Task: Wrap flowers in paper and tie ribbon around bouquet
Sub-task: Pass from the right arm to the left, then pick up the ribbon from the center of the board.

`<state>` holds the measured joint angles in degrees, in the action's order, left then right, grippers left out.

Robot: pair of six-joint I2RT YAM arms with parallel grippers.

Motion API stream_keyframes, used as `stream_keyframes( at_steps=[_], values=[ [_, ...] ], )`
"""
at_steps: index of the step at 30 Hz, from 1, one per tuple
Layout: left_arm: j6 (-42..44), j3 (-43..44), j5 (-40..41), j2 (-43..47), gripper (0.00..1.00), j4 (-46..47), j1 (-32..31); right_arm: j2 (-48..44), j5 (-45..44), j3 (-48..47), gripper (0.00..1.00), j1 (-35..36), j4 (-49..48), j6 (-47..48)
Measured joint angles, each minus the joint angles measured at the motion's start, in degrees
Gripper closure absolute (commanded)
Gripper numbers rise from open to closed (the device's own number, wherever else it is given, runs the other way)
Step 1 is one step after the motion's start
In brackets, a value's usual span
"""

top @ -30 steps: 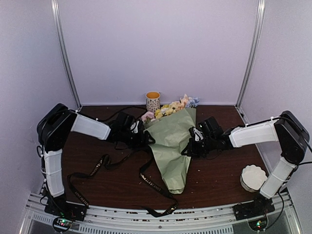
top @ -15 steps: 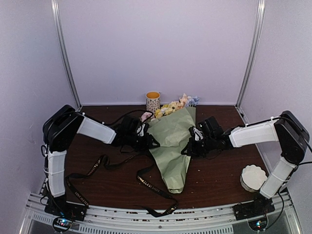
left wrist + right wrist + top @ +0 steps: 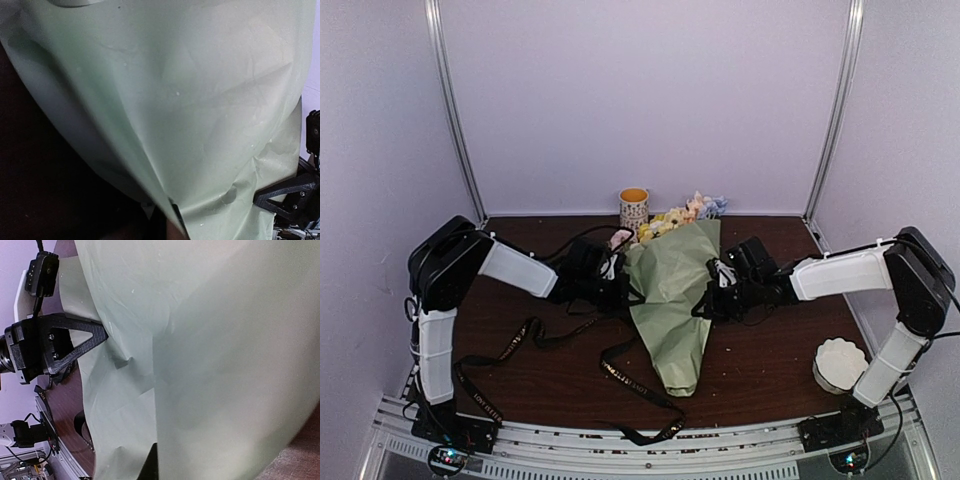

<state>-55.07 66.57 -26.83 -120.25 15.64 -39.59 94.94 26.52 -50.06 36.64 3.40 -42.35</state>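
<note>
The sage-green paper (image 3: 670,300) lies as a cone around the flowers (image 3: 682,214), whose yellow, pink and pale blue blooms stick out at its far end. My left gripper (image 3: 628,293) is shut on the paper's left edge. My right gripper (image 3: 706,304) is shut on its right edge. Paper (image 3: 190,110) fills the left wrist view and paper (image 3: 215,355) fills most of the right wrist view, hiding my own fingers. The black ribbon (image 3: 520,342) lies loose on the table to the left, running toward the cone's lower part.
A patterned cup (image 3: 634,208) stands at the back beside the blooms. A white scalloped round stack (image 3: 840,364) sits near the right arm's base. A metal rail (image 3: 640,455) runs along the near table edge.
My left gripper has moved right to the paper's left edge and shut on it. The left flap has lifted slightly inward. The right arm stays put.
</note>
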Motion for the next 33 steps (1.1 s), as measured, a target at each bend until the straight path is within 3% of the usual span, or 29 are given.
stream_keyframes(
  at_steps=[5, 11, 17, 25, 33],
  values=[
    [0.0, -0.46, 0.09, -0.61, 1.0, 0.81, 0.33, -2.27, -2.05, -1.07, 0.65, 0.0, 4.28, 2.78],
    [-0.63, -1.22, 0.02, -1.66, 1.0, 2.67, 0.68, -14.05, -8.44, 0.17, 0.54, 1.95, 11.76, 7.67],
    [-1.27, -1.62, -0.48, -2.54, 1.0, 4.52, 0.9, -23.67, -13.55, 2.84, 0.52, 17.62, 16.7, 13.73],
    [-1.46, -1.64, -0.61, -2.67, 1.0, 4.81, 0.94, -14.69, -16.63, 1.05, 0.44, 37.2, 23.56, 16.46],
    [-1.4, -1.64, -0.55, -2.67, 1.0, 4.81, 0.92, -5.9, -21.16, -3.89, 0.43, 43.36, 28.61, 16.61]
  ],
)
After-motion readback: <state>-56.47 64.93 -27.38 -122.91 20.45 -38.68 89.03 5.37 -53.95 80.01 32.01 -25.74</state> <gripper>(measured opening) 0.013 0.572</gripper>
